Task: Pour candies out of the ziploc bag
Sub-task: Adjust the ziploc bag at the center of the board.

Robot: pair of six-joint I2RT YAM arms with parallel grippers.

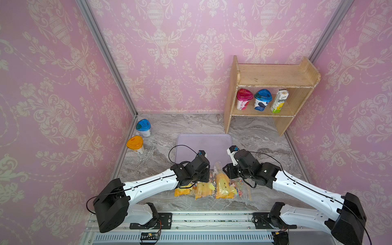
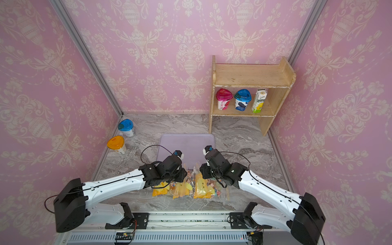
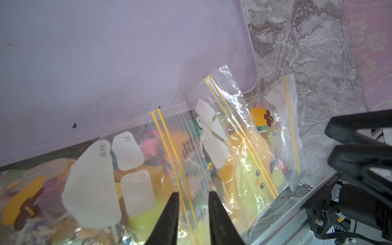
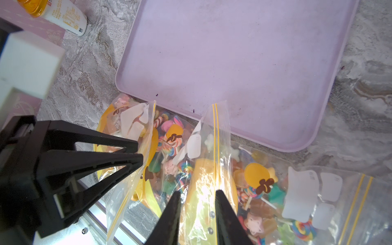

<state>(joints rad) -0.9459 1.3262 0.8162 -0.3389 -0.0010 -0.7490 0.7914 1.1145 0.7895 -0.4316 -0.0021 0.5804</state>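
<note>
I'm seeing free room over the lilac tray (image 1: 204,146), while the wooden shelf (image 1: 273,76) is blocking the far right corner and the blue-lidded cup (image 1: 143,127) and orange-lidded cup (image 1: 135,145) are crowding the left wall.

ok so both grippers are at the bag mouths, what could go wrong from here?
1. Several ziploc bags overlap; the left gripper and right gripper each straddle a zip strip, perhaps of different bags, so pulling may open neither.
2. The bags lie mostly on the table at the tray's edge; candies could spill outside it.
3. Thin film may slip from the jaws.
</note>
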